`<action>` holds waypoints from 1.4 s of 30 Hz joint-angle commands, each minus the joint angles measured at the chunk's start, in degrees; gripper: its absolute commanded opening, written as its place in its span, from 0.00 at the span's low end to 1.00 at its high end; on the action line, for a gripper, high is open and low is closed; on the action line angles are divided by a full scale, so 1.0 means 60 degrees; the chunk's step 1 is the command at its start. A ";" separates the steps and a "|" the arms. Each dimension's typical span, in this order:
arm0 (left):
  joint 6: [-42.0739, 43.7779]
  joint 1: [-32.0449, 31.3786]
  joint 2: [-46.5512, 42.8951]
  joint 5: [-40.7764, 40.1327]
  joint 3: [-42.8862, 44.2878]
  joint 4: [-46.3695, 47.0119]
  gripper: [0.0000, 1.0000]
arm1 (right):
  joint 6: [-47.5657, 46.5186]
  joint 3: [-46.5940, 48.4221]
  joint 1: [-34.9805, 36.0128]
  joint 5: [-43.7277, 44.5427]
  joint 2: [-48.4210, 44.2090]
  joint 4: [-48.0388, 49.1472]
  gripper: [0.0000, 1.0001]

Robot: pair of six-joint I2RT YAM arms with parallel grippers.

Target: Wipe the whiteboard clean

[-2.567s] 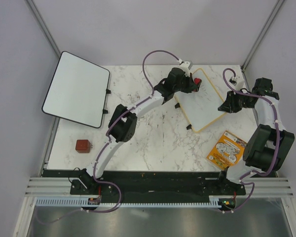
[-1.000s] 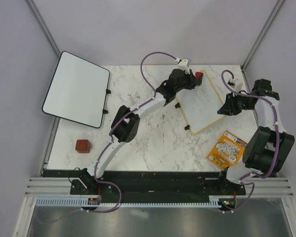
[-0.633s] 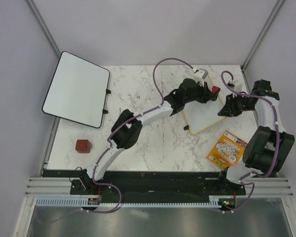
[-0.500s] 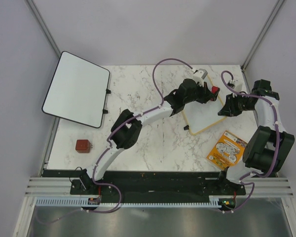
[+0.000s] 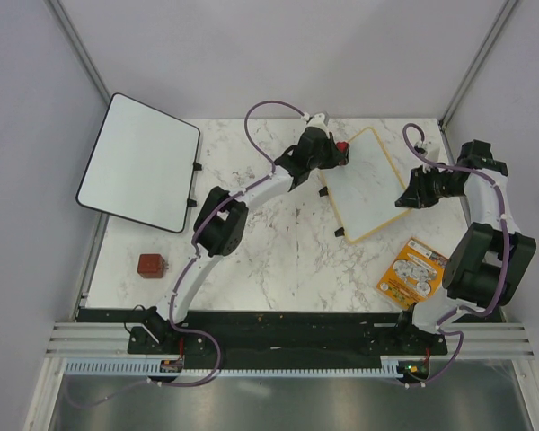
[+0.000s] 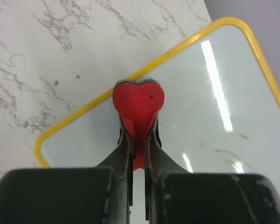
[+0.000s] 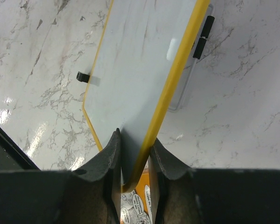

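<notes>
Red eraser (image 6: 138, 100) at yellow-framed whiteboard (image 6: 210, 121) edge

a robot lab cell: plain pale walls (image 5: 269, 54) and metal corner posts (image 5: 78, 49) box in a marble-look table (image 5: 278, 260) with a cable rail (image 5: 278, 366).

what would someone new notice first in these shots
First the red heart-shaped eraser, pinched in the shut left gripper over the left edge of the yellow-framed whiteboard, far centre-right on the marble table. Then the right gripper, clamped on that board's right edge. A bigger black-framed board juts off the far left corner.
</notes>
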 commanded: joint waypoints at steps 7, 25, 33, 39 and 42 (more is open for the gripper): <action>0.1114 -0.1200 0.0242 0.2055 -0.0430 -0.0140 0.02 | -0.1649 0.0306 0.0423 0.0215 0.0274 -0.0384 0.00; 0.1381 -0.2026 -0.0640 0.2117 -0.1725 0.0506 0.02 | -0.1678 0.0292 0.0438 0.0156 0.0259 -0.0428 0.00; 0.0926 -0.1102 0.0371 0.0139 0.0151 -0.0624 0.02 | -0.1825 0.0277 0.0438 0.0229 0.0186 -0.0559 0.00; 0.0370 -0.0385 0.0914 -0.0009 0.0856 -0.0873 0.02 | -0.1942 0.0335 0.0438 0.0273 0.0156 -0.0677 0.00; -0.0011 -0.0121 0.1089 0.0297 0.0886 -0.0815 0.02 | -0.1942 0.0365 0.0423 0.0274 0.0156 -0.0706 0.00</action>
